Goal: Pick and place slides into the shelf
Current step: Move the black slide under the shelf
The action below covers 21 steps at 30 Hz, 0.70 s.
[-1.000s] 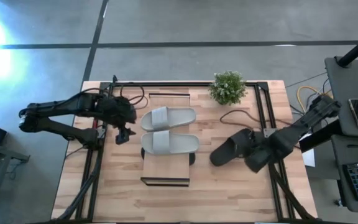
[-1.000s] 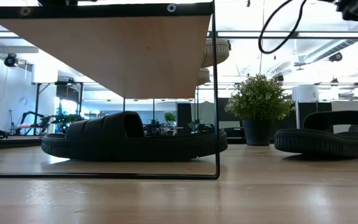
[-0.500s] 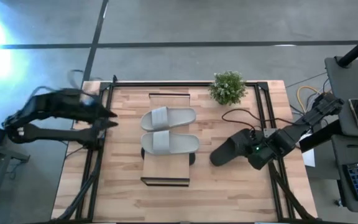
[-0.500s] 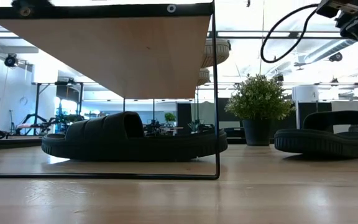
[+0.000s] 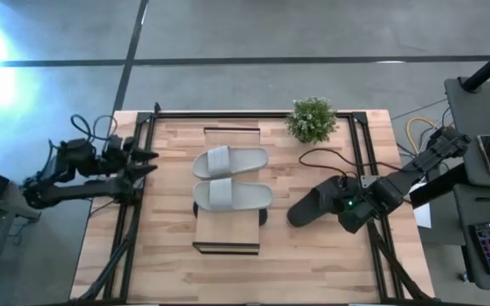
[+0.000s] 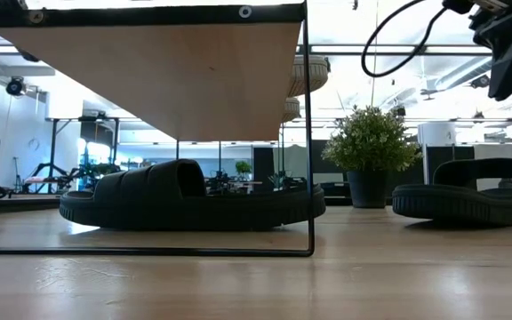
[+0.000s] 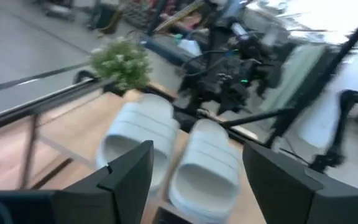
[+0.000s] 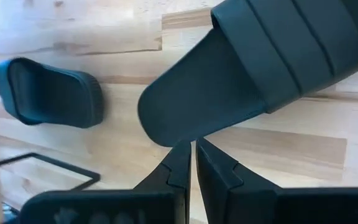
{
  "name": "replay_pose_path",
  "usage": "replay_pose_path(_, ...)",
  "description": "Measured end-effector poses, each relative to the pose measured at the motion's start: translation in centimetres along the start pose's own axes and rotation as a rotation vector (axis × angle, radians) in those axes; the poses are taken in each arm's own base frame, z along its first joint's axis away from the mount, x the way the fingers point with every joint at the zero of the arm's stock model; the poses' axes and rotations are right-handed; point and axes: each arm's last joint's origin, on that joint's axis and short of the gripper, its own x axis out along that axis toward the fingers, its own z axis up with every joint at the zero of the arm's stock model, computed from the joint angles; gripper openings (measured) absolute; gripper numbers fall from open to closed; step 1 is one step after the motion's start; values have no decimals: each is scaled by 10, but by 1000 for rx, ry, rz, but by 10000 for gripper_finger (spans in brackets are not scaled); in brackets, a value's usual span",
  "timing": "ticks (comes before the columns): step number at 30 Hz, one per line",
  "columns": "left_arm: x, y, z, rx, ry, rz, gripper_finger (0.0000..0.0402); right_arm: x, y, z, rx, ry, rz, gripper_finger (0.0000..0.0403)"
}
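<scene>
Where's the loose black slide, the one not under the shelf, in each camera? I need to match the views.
High view: black slide on the table, right of the shelf, beside the right gripper.
Low view: far right, flat on the table.
Left wrist view: cannot tell.
Right wrist view: fills the upper right, above the shut fingertips.
Shared landmark: potted plant.

Your high view looks straight down on the whole table. Your low view sits at table height, facing level under the shelf. Your left wrist view looks across the grey slides; your right wrist view hangs close over a black slide, shared with the high view.
</scene>
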Motion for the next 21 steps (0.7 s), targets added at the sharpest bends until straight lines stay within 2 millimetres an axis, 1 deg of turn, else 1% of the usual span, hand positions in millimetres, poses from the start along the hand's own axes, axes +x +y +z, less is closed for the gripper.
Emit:
replay_pose_path(2,0,3,-8,7,-37,-49,233,1,0,-1,-22,5,-9,18)
replay_pose_path(4,-5,7,-16,27,-75,-65,233,2,-1,-1,-41,18,-26,18)
replay_pose_path(6,-8,7,-17,48,-124,-86,233,4,-3,-2,-60,21,-44,18)
replay_pose_path(8,-5,9,-22,59,-74,-65,233,6,-3,-4,-64,21,-48,18)
replay_pose_path(10,-4,7,-18,107,-101,-81,233,6,-4,-4,-66,20,-50,18)
replay_pose_path(12,3,8,-19,162,-104,-75,233,7,-5,-4,-68,19,-53,18)
replay_pose_path(14,13,13,-30,183,-67,-61,233,9,-5,-5,-66,26,-46,18)
replay_pose_path(15,17,14,-33,184,-87,-70,233,10,-5,-6,-61,34,-33,18)
replay_pose_path(17,25,18,-42,164,-124,-99,233,14,-3,-9,-68,60,2,18)
replay_pose_path(19,35,22,-54,134,-117,-134,233,16,-2,-14,-75,90,42,18)
replay_pose_path(21,43,26,-64,114,-91,-154,233,20,-3,-17,-79,99,36,18)
